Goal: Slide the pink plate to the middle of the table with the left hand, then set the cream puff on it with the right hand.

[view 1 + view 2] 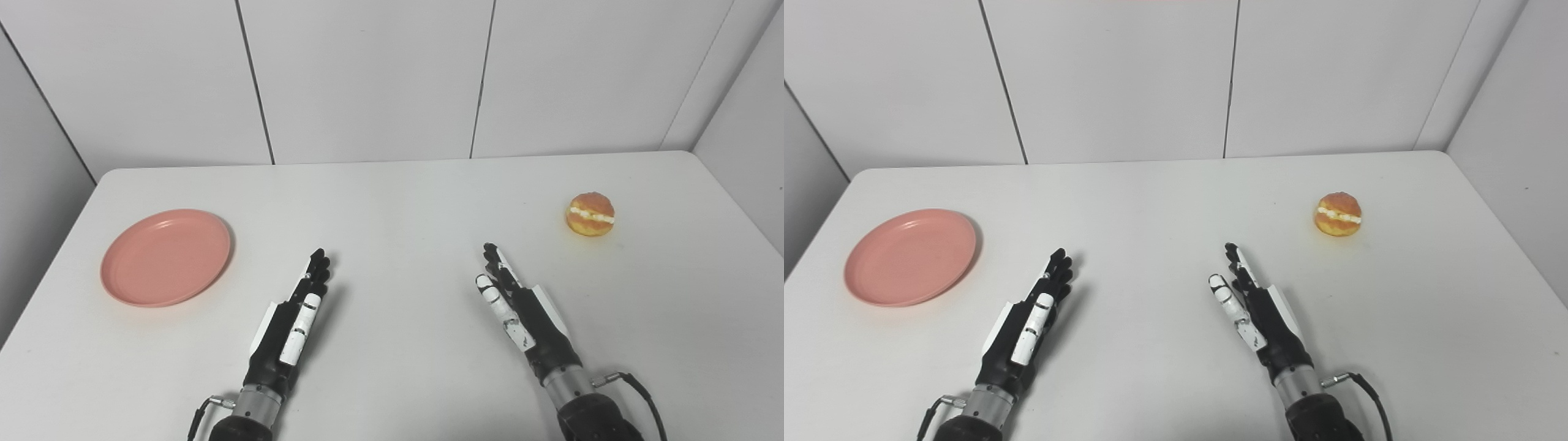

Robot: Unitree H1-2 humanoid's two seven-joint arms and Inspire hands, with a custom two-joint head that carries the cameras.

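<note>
Fingers straight and loosely together on both the left hand (293,318) and right hand (520,309), grasping nothing, edge-on above the bare white table (398,202) near its front. Nothing done yet, by the look of it: smooth, shallow, round pink plate (166,256) at far left, untouched and well apart from the left hand. Golden, domed puff (590,214), split by a white cream band, at far right, waiting on the slide.
</note>
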